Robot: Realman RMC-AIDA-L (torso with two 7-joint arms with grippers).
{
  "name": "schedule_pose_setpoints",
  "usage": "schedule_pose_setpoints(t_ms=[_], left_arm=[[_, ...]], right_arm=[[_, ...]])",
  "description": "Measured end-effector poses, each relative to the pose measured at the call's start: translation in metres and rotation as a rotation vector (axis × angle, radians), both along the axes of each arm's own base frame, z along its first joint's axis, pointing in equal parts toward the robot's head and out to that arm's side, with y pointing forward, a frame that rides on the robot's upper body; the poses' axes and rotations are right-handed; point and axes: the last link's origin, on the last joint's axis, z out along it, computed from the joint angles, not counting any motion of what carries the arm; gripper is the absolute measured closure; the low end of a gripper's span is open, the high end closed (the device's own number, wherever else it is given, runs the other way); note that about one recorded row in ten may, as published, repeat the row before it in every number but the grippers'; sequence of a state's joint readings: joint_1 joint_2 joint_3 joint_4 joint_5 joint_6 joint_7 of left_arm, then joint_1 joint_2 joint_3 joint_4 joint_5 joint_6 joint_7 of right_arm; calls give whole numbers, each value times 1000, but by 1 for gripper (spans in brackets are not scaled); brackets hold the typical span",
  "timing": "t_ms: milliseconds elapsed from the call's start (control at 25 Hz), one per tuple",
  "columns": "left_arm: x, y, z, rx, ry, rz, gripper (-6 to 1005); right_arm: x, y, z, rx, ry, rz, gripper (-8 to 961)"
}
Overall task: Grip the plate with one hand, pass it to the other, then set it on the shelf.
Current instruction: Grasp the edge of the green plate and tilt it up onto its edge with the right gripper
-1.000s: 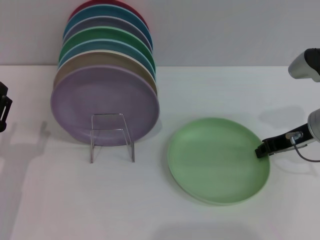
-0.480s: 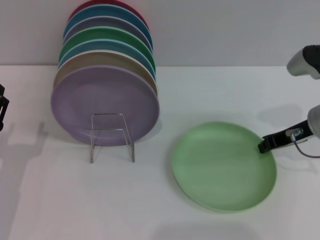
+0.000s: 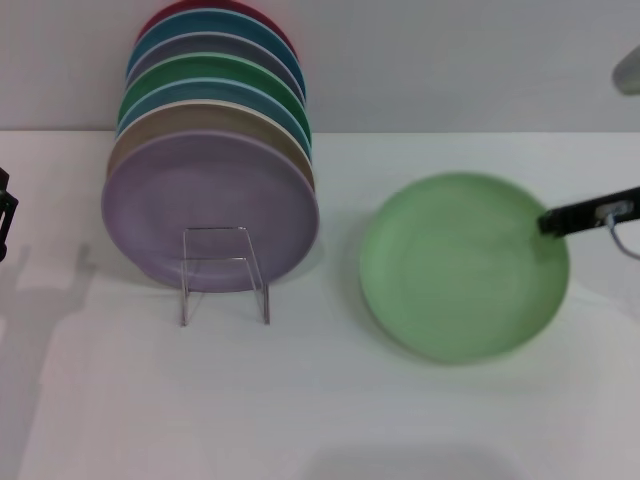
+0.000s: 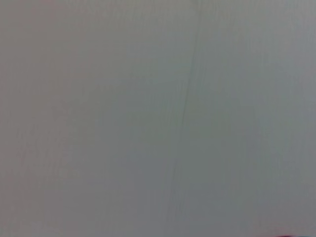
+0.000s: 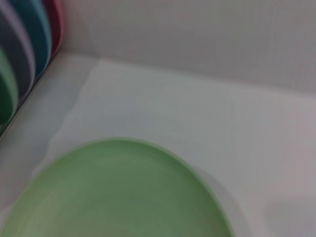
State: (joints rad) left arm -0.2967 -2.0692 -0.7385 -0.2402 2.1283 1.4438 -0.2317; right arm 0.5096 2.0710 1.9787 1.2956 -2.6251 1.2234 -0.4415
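- The plate [image 3: 462, 265], pale mint green, is to the right of the shelf [image 3: 225, 272] and well apart from it, with bare tabletop [image 3: 330, 400] between them.
- The plate looks tilted and raised off the tabletop, its face turned toward the head camera; a soft shadow lies under its lower edge.
- The right pincer [image 3: 550, 222] is clamped on the plate's right rim, on the side away from the shelf; its dark finger [image 3: 585, 213] reaches in from the right edge of the head view, with a thin cable looping just beside it.
- The right wrist view shows the plate [image 5: 118, 195] close up, with the edges of the racked plates [image 5: 27, 54] beyond it against the wall.
- The shelf is a thin wire rack; its small rectangular front loop stands on the tabletop before the lilac plate [image 3: 210, 210].
- Behind the lilac plate, the row on the shelf stands upright: tan, teal, dark green, grey-purple, blue and red rims show in turn toward the wall.
- The left pincer [image 3: 6, 215] is far from the plate, on the other side of the shelf at the left edge of the head view; only a dark sliver shows, so I cannot tell if it is open or closed.
- The left wrist view shows only a plain grey surface.
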Motion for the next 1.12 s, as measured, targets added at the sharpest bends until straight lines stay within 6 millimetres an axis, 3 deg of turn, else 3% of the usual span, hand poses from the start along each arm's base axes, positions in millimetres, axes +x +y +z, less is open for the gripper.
schedule_pose_setpoints(t_ms=[120, 360, 720, 1120], left_arm=[[2, -1, 0, 3, -1, -16, 241], [3, -3, 0, 6, -2, -22, 241], [2, -9, -1, 9, -4, -23, 241], [10, -25, 1, 38, 0, -104, 241]], right_arm=[[-5, 3, 12, 93, -38, 78, 933], [-9, 7, 18, 205, -73, 173, 932], [-22, 12, 6, 414, -131, 388, 932], [-13, 9, -19, 594, -135, 516, 932]])
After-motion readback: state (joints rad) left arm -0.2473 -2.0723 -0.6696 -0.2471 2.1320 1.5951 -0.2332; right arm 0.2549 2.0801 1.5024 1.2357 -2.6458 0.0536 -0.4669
